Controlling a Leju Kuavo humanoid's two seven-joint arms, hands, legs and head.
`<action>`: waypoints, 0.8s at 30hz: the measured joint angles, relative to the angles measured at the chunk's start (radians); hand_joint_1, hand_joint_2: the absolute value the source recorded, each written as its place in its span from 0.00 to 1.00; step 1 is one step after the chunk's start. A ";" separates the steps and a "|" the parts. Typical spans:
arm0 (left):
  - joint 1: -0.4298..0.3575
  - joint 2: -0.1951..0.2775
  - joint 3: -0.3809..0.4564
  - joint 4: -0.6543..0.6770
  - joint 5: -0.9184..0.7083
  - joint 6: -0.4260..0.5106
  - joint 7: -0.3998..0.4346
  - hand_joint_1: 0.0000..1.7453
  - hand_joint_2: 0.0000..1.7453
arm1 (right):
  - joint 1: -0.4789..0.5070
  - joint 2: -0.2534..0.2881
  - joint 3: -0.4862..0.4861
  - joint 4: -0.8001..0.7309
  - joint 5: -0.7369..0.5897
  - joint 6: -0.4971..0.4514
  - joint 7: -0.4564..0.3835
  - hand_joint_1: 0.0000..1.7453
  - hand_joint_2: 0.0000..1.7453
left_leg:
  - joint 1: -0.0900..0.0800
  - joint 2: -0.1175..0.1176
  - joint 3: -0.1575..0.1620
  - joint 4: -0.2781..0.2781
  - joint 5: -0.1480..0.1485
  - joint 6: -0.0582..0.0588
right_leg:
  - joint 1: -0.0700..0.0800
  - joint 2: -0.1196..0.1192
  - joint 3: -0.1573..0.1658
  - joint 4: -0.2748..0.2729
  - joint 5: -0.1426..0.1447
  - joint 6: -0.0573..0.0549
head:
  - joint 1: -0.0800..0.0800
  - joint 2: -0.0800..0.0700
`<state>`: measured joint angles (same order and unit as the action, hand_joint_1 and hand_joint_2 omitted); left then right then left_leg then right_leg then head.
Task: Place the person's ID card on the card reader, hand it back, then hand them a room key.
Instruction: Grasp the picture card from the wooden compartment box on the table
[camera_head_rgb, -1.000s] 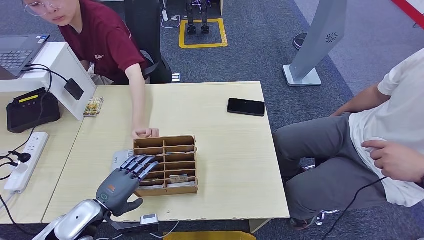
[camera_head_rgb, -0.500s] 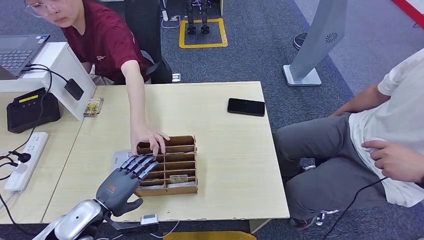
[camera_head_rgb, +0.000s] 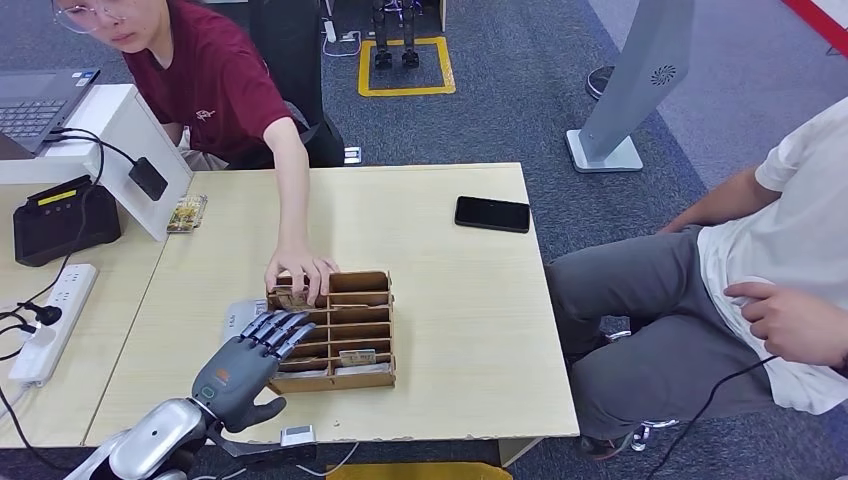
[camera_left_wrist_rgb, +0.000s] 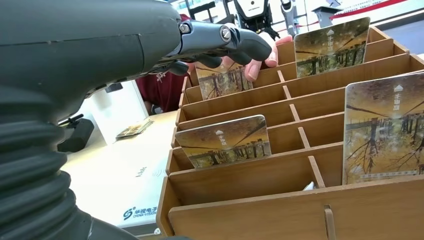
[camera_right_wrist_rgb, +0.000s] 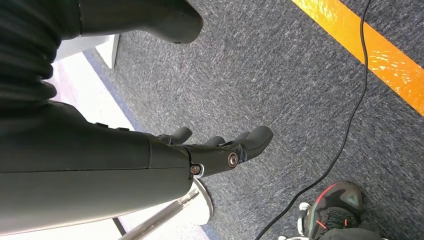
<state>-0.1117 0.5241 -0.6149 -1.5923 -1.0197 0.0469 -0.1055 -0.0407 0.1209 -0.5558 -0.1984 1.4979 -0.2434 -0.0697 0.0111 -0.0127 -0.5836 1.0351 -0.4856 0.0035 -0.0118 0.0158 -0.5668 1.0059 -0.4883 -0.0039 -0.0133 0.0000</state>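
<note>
A wooden card rack (camera_head_rgb: 345, 330) stands near the table's front edge, with picture-printed room key cards (camera_left_wrist_rgb: 223, 140) upright in several slots. My left hand (camera_head_rgb: 240, 368) hovers over the rack's left end, fingers (camera_left_wrist_rgb: 225, 39) stretched out and apart, holding nothing. The white card reader (camera_head_rgb: 236, 316) lies flat just left of the rack, partly under my fingers; its logo face (camera_left_wrist_rgb: 125, 192) shows in the left wrist view. A person in a red shirt has a hand (camera_head_rgb: 300, 272) on the rack's far left slot, touching a card (camera_left_wrist_rgb: 222, 80) there. My right hand (camera_right_wrist_rgb: 220, 147) hangs over the carpet, fingers apart, holding nothing.
A black phone (camera_head_rgb: 491, 213) lies at the table's far right. On the left stand a black terminal (camera_head_rgb: 60, 217), a white stand (camera_head_rgb: 130, 150), a power strip (camera_head_rgb: 50, 320) and a small stack of cards (camera_head_rgb: 187, 212). A second person (camera_head_rgb: 760, 290) sits close at the right.
The person's hand moved from the table by the rack's far left corner onto the rack, now at a card in the far slot. My left hand stayed still.
</note>
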 joint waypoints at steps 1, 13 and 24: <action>0.000 0.000 0.000 0.001 0.000 -0.001 0.000 0.00 1.00 | 0.000 0.000 0.000 0.000 0.000 0.000 0.000 0.00 1.00 | 0.000 0.000 0.000 0.000 0.000 0.000 | 0.000 0.000 0.000 0.000 0.000 0.000 | 0.000 0.000; -0.001 0.000 0.000 0.009 0.001 -0.002 0.000 0.00 1.00 | 0.000 0.000 0.000 0.000 0.000 0.000 -0.002 0.00 1.00 | 0.000 0.000 0.000 0.000 0.000 0.000 | 0.000 0.000 0.000 0.000 0.000 0.000 | 0.000 0.000; 0.000 0.000 0.000 0.011 0.001 -0.001 -0.001 0.00 1.00 | 0.000 0.000 0.000 0.000 0.000 0.000 -0.002 0.00 1.00 | 0.000 0.000 0.000 0.000 0.000 0.000 | 0.000 0.000 0.000 0.000 0.000 0.000 | 0.000 0.000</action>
<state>-0.1121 0.5238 -0.6149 -1.5811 -1.0189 0.0457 -0.1064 -0.0403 0.1209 -0.5558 -0.1984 1.4981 -0.2438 -0.0721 0.0111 -0.0127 -0.5836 1.0351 -0.4856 0.0035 -0.0118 0.0158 -0.5667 1.0059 -0.4883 -0.0039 -0.0134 0.0000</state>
